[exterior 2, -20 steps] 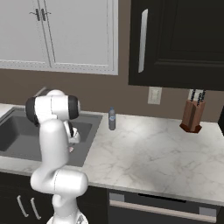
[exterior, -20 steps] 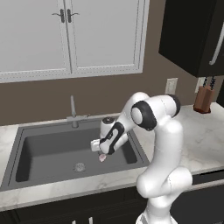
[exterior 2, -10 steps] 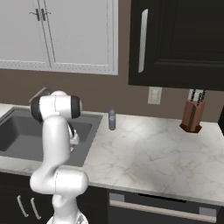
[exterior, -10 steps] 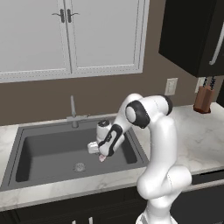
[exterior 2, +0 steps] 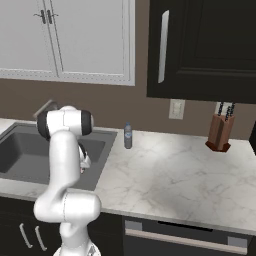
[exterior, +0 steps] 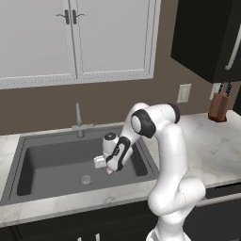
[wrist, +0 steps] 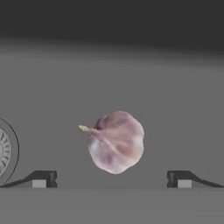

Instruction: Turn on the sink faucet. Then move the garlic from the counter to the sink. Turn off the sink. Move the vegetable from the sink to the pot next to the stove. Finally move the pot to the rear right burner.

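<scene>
— While reaching down into the sink (exterior: 28, 157), over toward its right wall in the left base view, looks set on the garlic (exterior: 109, 170), a pinkish speck just under the gripper (exterior: 107, 165). Faucet (exterior: 78, 119) standing at the rear rim, no water discernible. Which step, then?

— Hard to say for certain: either just dropped the garlic in, or about to lift it out for the pot. Judging by wide jaws directly above it, probably the pickup.

— And from the right base view?

— Mostly arm (exterior 2: 62, 150); sink (exterior 2: 20, 150) at the counter's left end, bottle (exterior 2: 128, 135) just past the sink's right rim, knife block (exterior 2: 220, 131) toward the back right.

— Hand view?

— Garlic (wrist: 114, 141) lying on the basin floor, centred between the two finger tips (wrist: 41, 179), untouched; drain (wrist: 5, 151) off at the left edge. Jaws fully spread, holding nothing.

— Next move?

— Sink lower, straddle the bulb, close gently.

— Change from a second back?

— Elbow swung further left, hand shifted slightly toward the basin's middle; jaws as wide as before.
</scene>
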